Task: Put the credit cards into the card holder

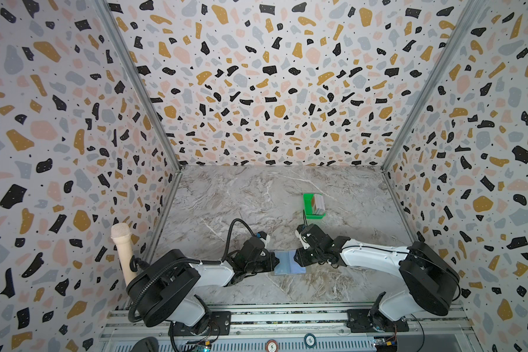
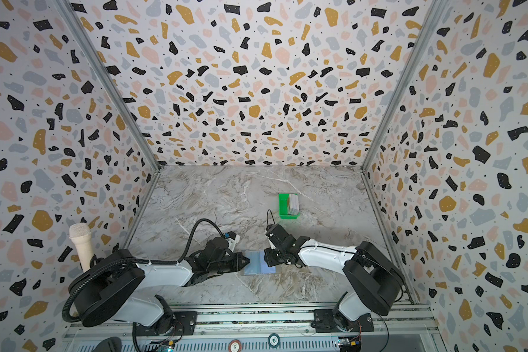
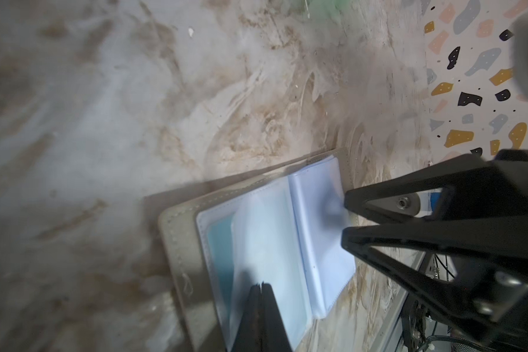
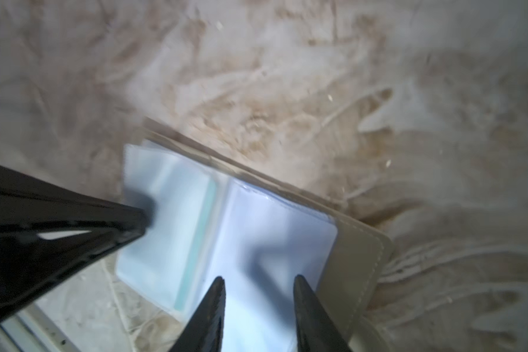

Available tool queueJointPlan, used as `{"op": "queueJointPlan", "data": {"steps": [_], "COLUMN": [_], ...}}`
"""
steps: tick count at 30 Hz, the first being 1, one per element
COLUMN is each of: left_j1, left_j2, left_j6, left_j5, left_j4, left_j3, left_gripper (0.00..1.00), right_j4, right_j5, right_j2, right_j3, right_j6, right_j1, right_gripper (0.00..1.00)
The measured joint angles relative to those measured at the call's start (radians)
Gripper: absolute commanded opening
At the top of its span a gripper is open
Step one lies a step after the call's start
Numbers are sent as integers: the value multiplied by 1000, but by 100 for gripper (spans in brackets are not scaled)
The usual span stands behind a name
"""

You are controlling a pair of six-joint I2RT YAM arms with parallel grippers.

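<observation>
At the left claw (image 3: 260,286), the two black fingers were pressed together, their tips resting on a clear pocket leaf of the card holder (image 3: 180,243); whether they pinched that leaf could not be told. Facing it from the other side, the right claw (image 4: 258,280) had its fingers apart, tips lowered to the opposite pocket page. Between both claws the card holder lay open and flat on the marble desk (image 1: 241,198), taupe stitched cover underneath, clear pockets facing up. Just beside the left claw's tips, a teal card (image 3: 221,253) sat inside one of those pockets. Beyond the right claw, well apart from it and farther out on the desk, a stack of credit cards (image 1: 319,203) stood on edge in a small green tray (image 1: 308,201).
</observation>
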Motion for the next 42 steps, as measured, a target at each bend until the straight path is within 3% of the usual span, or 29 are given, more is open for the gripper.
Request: {"op": "queueJointPlan", "data": {"steps": [3,9,13,14,18,23,24,30,42], "left_j1": [0,0,0,0,0,0,0,0,1], "left_j2": [-13,-182,-300,-320,-363,-401,-408,-444,-446], "left_j6": [0,4,23,29,40,42,43,53,62], "left_j5": [-3,-32,-70,-76,-96,-100,-100,-108,-111], "left_j4": [4,-42,-64,-71,-82,-82,-82,-80,-55], "left_j3": [-10,-17,-10,-10,-18,-72,-83,-110,-150], "left_gripper": [0,21,30,33,38,44,46,47,47], "right_j4": [3,-103,-148,-158,-189,-242,-257,-328,-459], "right_j5": [9,95,182,214,309,362,368,394,422], "right_j2": [-2,-51,-51,-36,75,260,295,462,694], "right_j3": [1,115,272,314,447,583,614,793,1030], "right_j6": [3,-29,-90,-106,-163,-223,-232,-263,-297], "right_j1": [0,-8,-92,-120,-219,-333,-353,-428,-425], "right_gripper": [44,56,64,72,77,91,99,99,99]}}
